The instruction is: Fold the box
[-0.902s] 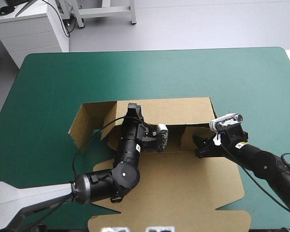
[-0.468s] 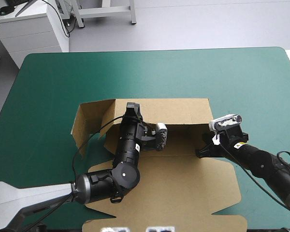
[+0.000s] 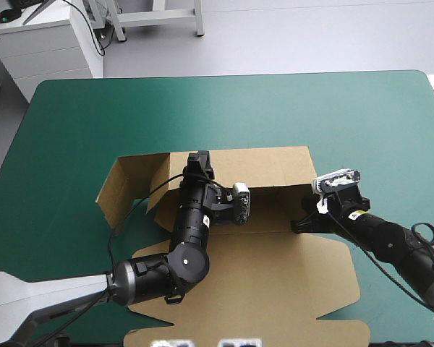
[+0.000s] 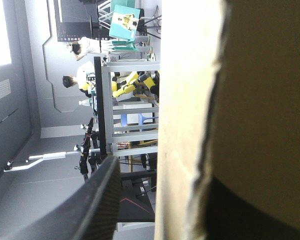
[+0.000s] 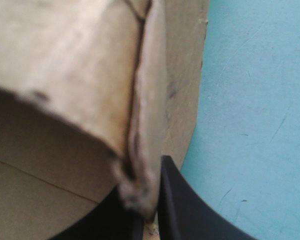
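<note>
A flat-cut sheet of brown corrugated board, the box [image 3: 275, 275], lies at the middle of the table with the teal-green cover [image 3: 79, 123], partly raised and, by the look of it, no more than midway through folding

The long rear wall [image 3: 264, 165] stands up along the sheet's far side. At its left end a side flap [image 3: 119, 189] leans outward, not tucked. The wide near panel [image 3: 289, 303] is flat on the cover, its notched front edge close to the table's near edge

The left gripper [image 3: 200, 159] reaches up to the rear wall's top edge. Seen from its wrist, one black finger [image 4: 90, 210] stands clear of the board and a dark shape shows on the board's other side, so its jaws appear parted with the wall's edge between them. The right gripper [image 3: 302, 223] sits at the tray's right end, and its wrist view shows both fingers pinched on a doubled, frayed edge of board there

Judged from this, the end flaps have yet to be brought in and the side walls locked down before an open tray stands

Open cover lies well beyond the rear wall, to the left of the loose flap and to the right of the right gripper. The near side is tight, with the left arm stretched across the flat panel
</note>
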You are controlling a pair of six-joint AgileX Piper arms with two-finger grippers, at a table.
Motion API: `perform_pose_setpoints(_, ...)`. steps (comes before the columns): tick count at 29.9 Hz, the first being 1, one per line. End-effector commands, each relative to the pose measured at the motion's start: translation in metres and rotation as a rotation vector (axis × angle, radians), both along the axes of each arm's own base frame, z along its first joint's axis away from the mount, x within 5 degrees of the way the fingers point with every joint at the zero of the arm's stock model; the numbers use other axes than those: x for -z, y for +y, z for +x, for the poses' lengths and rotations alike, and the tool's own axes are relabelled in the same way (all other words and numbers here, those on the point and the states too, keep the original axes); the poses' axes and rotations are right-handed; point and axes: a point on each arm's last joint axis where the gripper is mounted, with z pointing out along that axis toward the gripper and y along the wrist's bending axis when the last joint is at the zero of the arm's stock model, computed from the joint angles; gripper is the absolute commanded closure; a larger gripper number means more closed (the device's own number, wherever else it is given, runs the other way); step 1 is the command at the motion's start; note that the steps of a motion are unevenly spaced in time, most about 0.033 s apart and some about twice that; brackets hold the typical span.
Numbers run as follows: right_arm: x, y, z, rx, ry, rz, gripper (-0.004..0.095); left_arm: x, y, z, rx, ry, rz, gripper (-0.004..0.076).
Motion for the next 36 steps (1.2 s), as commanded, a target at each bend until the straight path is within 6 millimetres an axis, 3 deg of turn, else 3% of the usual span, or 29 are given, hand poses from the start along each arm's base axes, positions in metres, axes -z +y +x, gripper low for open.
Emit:
perform_pose_setpoints(1,-0.013,0.003,0.012,0.024,-0.029,0.022,0.0921,-0.029,-0.001,-0.002,0.055,-0.153,-0.022,0.0358)
perform_pose_setpoints(12,-0.037,0.015,0.069,0.065,0.008,-0.051,0.0922,-0.034,-0.012,-0.029,0.072,-0.212,0.002,0.0358)
perform_pose_setpoints(20,-0.042,0.024,0.089,0.051,0.069,-0.054,0.0922,-0.039,-0.014,-0.045,0.04,-0.268,-0.008,0.0358)
perform_pose_setpoints(22,-0.038,0.025,0.091,0.046,0.094,-0.061,0.0922,-0.041,-0.012,-0.048,0.02,-0.283,-0.007,0.0402)
perform_pose_setpoints(26,-0.039,0.024,0.092,0.072,0.109,-0.049,0.0922,-0.042,-0.013,-0.052,0.029,-0.293,0.072,0.0728)
perform_pose_setpoints(29,-0.039,0.024,0.091,0.067,0.13,-0.07,0.0922,-0.044,-0.015,-0.054,0.032,-0.278,0.096,0.0712)
perform_pose_setpoints(33,-0.037,0.022,0.089,0.053,0.149,-0.109,0.0922,-0.059,-0.013,-0.053,0.057,0.008,-0.063,0.0712)
perform_pose_setpoints(36,-0.036,0.021,0.088,0.046,0.161,-0.129,0.0922,-0.083,0.0,-0.049,0.084,0.148,-0.204,0.0712)
